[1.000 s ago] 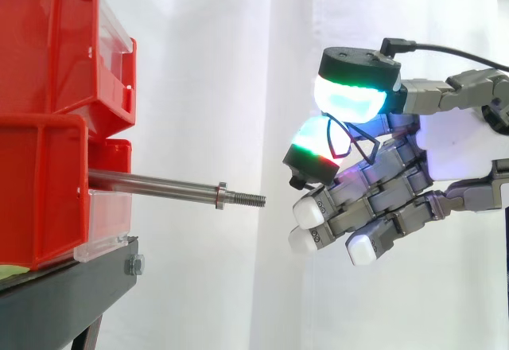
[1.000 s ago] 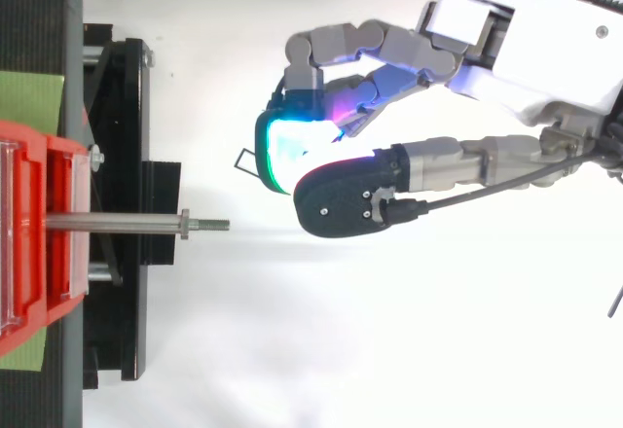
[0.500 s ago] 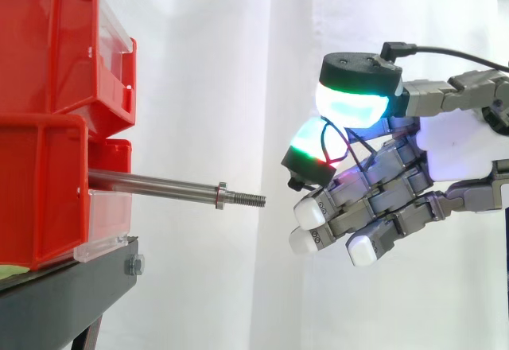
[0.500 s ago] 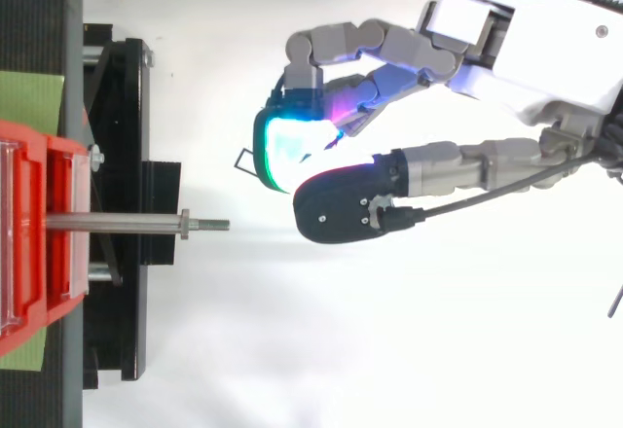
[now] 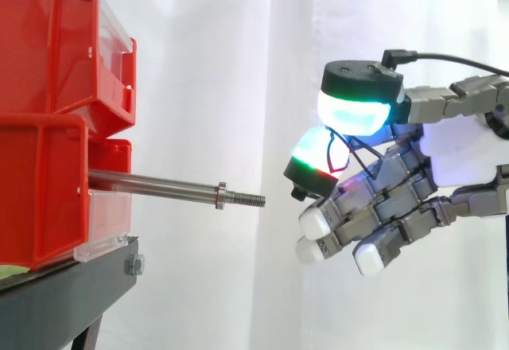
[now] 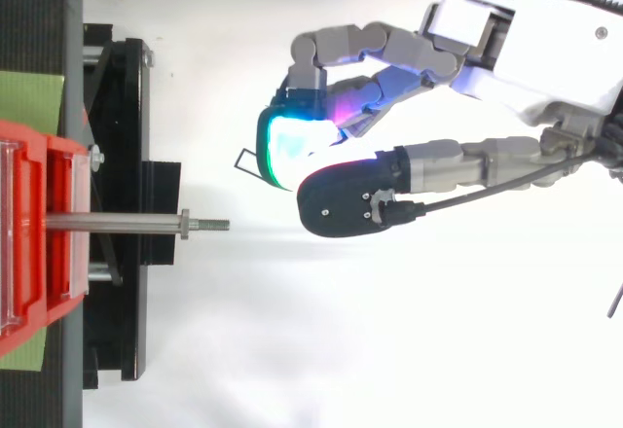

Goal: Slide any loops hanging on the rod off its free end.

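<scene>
Pinched a thin black wire loop (image 6: 240,159) between glowing pads of the hand (image 5: 398,195), apart to the right of the bare rod (image 5: 155,184) and its free end, probably to avoid re-hooking.

Side view: camera standing beside work, at rod (image 5: 151,184) height, looking level across it, close in; arm entering from right. Top view: camera looking straight down, similarly close. Both sharing rod, red bins (image 5: 40,183), hand (image 5: 457,155), wire loop (image 6: 245,159).
</scene>
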Controlling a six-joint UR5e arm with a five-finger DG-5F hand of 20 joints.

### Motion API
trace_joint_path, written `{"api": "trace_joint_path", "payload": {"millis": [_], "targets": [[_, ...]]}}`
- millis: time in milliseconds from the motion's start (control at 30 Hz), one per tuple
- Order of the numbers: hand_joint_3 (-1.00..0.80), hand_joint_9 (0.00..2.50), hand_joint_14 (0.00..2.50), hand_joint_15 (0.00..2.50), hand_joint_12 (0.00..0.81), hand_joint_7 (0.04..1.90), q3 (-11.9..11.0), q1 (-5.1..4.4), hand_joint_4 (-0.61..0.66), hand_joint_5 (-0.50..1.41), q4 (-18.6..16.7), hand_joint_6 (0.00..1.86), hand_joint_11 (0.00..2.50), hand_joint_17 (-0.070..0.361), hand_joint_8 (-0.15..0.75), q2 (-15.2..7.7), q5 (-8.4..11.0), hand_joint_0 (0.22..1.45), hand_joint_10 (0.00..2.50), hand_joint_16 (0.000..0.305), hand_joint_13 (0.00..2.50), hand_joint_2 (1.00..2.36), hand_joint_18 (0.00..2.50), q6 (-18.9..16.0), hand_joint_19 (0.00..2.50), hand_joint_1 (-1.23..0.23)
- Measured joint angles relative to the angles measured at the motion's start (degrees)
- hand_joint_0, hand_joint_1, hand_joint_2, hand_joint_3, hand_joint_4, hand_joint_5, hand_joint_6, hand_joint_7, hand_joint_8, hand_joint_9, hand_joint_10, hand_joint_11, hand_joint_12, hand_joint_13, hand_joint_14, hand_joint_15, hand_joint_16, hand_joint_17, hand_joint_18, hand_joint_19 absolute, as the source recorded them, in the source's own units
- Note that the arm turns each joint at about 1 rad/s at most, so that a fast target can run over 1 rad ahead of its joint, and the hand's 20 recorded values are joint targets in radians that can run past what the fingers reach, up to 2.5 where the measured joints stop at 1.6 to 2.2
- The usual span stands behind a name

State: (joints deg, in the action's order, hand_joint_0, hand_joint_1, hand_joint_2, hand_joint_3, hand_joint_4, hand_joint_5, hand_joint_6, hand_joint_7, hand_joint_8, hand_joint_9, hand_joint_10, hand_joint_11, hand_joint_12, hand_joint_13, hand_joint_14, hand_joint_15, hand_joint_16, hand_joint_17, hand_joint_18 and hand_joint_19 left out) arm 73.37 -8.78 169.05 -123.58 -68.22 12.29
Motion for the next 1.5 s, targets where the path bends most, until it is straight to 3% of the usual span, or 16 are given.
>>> {"api": "trace_joint_path", "payload": {"millis": [133, 267, 367, 567, 700, 900, 1067, 1300, 1500], "targets": [[-0.08, 0.80, 0.00, 0.05, 0.314, 1.34, 0.0, 0.01, 0.15, -0.14, 1.7, 0.60, 0.35, 0.102, 0.269, 0.0, -0.20, 0.69, 0.01, 0.045, 0.61, 1.03, 0.69, -0.1, 0.43, -0.63], [-0.15, 0.79, 0.00, 0.05, 0.314, 1.26, 0.0, -0.07, 0.17, -0.14, 2.2, 0.62, 0.34, 0.102, 0.266, 0.0, -0.38, 0.68, 0.01, 0.046, 0.62, 1.03, 0.70, -0.1, 0.44, -0.67], [-0.22, 0.82, 0.00, 0.04, 0.310, 1.43, 0.0, -0.20, 0.20, -0.10, 2.4, 0.50, 0.31, 0.102, 0.264, 0.0, -0.41, 0.67, 0.01, 0.045, 0.62, 1.02, 0.70, -0.1, 0.45, -0.63], [-0.20, 0.86, 0.00, 0.05, 0.310, 1.37, 0.0, -0.33, 0.20, -0.09, 2.4, 0.50, 0.31, 0.100, 0.266, 0.0, -0.43, 0.69, 0.01, 0.045, 0.62, 1.02, 0.69, -0.2, 0.46, -0.55], [-0.08, 0.97, 0.00, 0.05, 0.287, 1.30, 0.0, -0.35, 0.03, -0.06, 2.4, 0.50, 0.25, 0.096, 0.153, 0.0, -0.43, 0.72, 0.01, 0.043, 0.63, 1.02, 0.67, -0.2, 0.48, -0.62], [-0.05, 1.00, 0.00, 0.05, 0.285, 1.32, 0.0, -0.41, -0.02, -0.05, 2.5, 0.50, 0.24, 0.094, 0.128, 0.0, -0.47, 0.71, 0.01, 0.042, 0.64, 1.02, 0.68, -0.2, 0.50, -0.63], [-0.13, 0.94, 0.00, 0.06, 0.310, 1.32, 0.0, -0.40, 0.05, -0.07, 3.0, 0.50, 0.24, 0.106, 0.207, 0.0, -0.61, 0.63, 0.01, 0.047, 0.60, 1.02, 0.69, -0.2, 0.49, -0.59], [-0.25, 0.92, 0.00, 0.07, 0.310, 1.57, 0.0, -0.37, 0.06, -0.05, 3.9, 0.50, 0.30, 0.102, 0.231, 0.0, -1.18, 0.60, 0.01, 0.046, 0.59, 1.02, 0.66, -0.2, 0.51, -0.53], [-0.26, 0.91, 0.00, 0.06, 0.312, 1.52, 0.0, -0.37, 0.07, -0.06, 4.2, 0.55, 0.29, 0.103, 0.239, 0.0, -1.37, 0.60, 0.01, 0.046, 0.59, 1.02, 0.67, -0.2, 0.51, -0.53]]}}
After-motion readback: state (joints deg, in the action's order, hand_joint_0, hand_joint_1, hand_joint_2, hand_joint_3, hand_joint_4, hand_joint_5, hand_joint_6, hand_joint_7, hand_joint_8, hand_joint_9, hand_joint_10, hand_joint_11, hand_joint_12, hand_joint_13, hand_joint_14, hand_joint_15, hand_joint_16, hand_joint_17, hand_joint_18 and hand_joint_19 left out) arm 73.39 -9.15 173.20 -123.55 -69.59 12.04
